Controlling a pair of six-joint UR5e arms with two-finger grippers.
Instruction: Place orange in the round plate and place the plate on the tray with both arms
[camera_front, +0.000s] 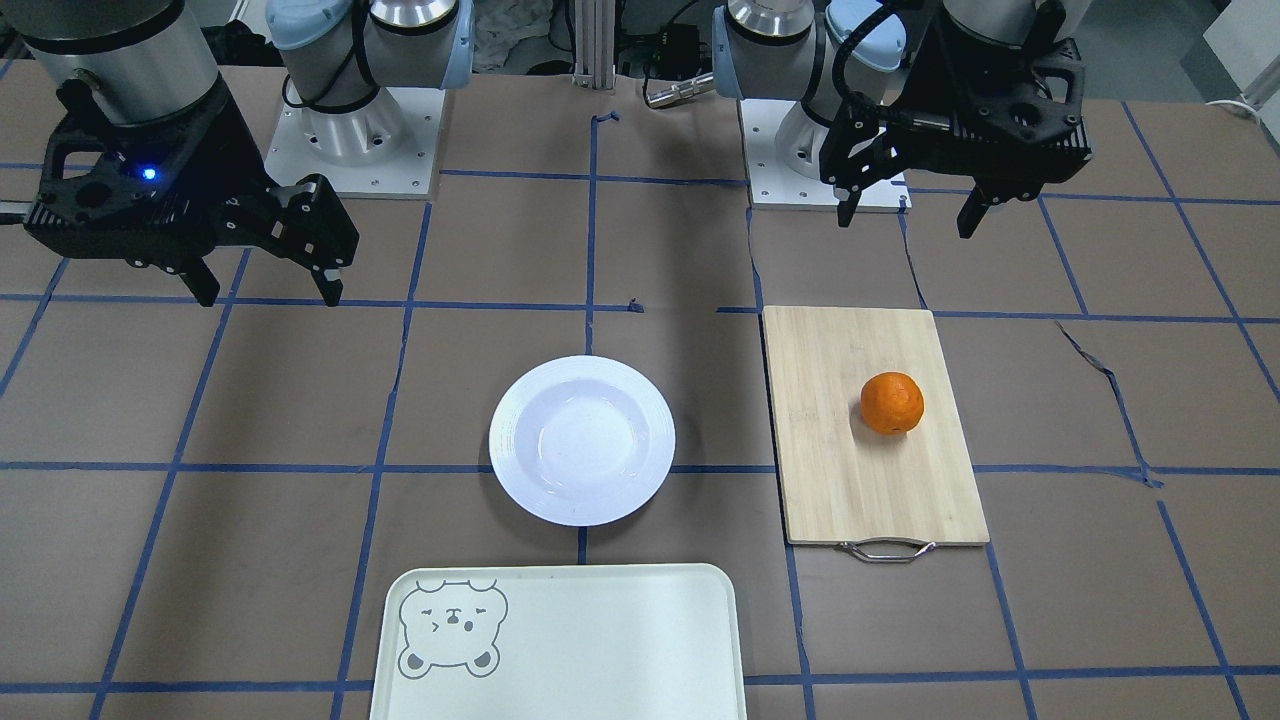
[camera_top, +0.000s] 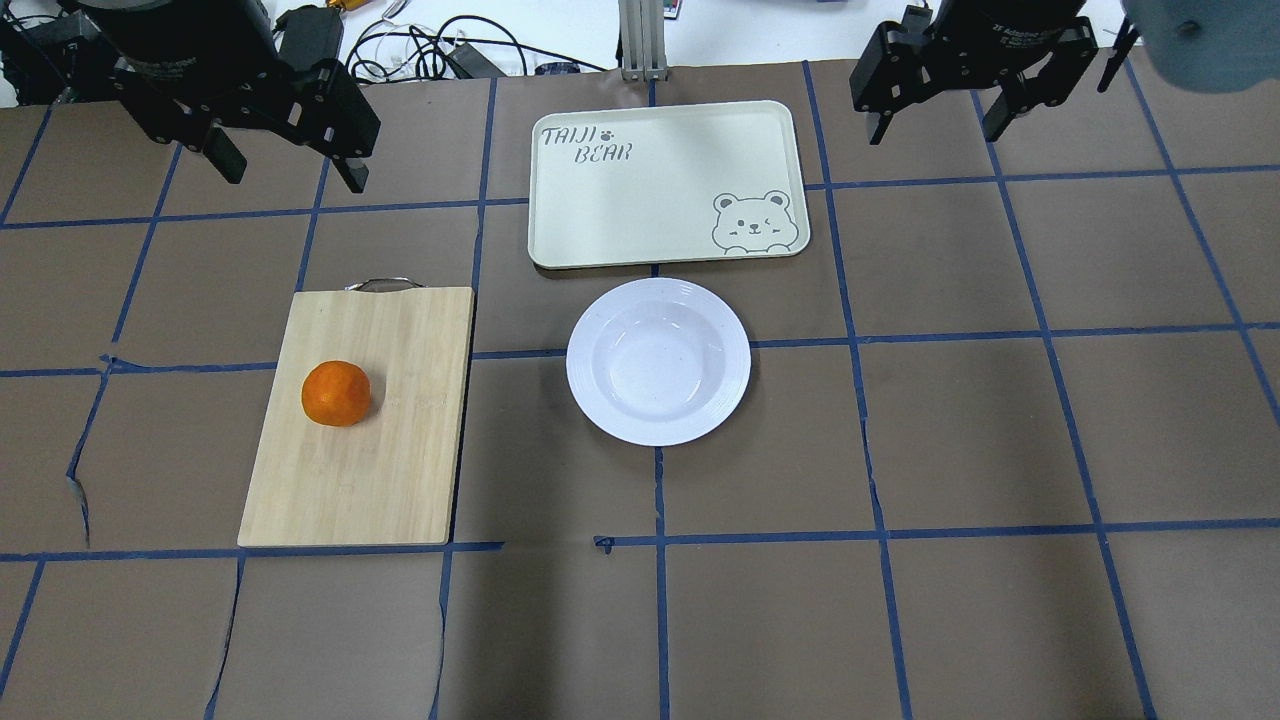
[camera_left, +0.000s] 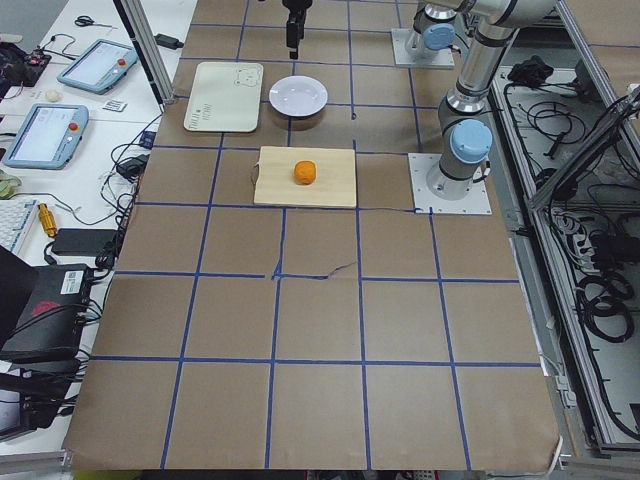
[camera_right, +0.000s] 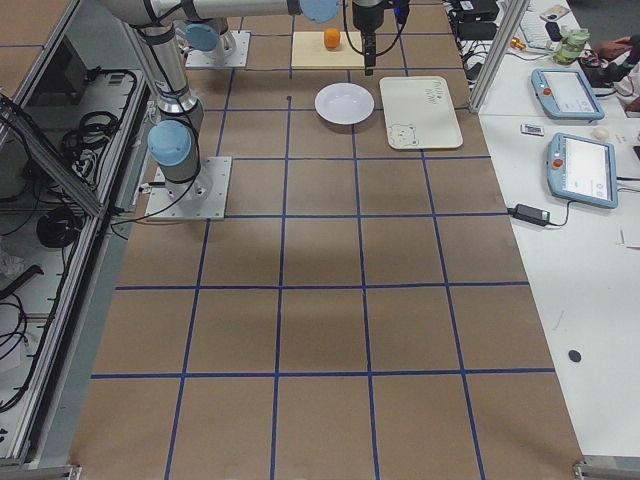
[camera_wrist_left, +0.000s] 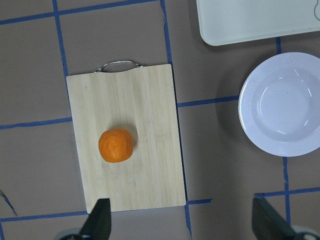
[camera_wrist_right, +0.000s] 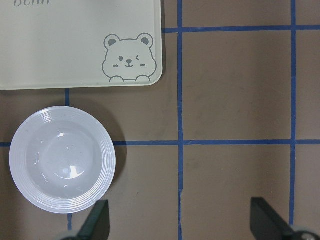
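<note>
The dimpled, bright-orange round orange (camera_top: 336, 393) lies unheld. The cream rectangular tray (camera_top: 650, 205) reads "TAIJI BEAR". Left gripper (camera_top: 293, 175) and right gripper (camera_top: 935, 132) gape wide, empty.

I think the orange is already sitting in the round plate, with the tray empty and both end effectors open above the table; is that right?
Not quite: the orange sits on the bamboo cutting board, not in the round plate, which is empty, as the overhead exterior view shows. The rest holds: the tray is empty, and the left end effector and right end effector are open above the table.
</note>
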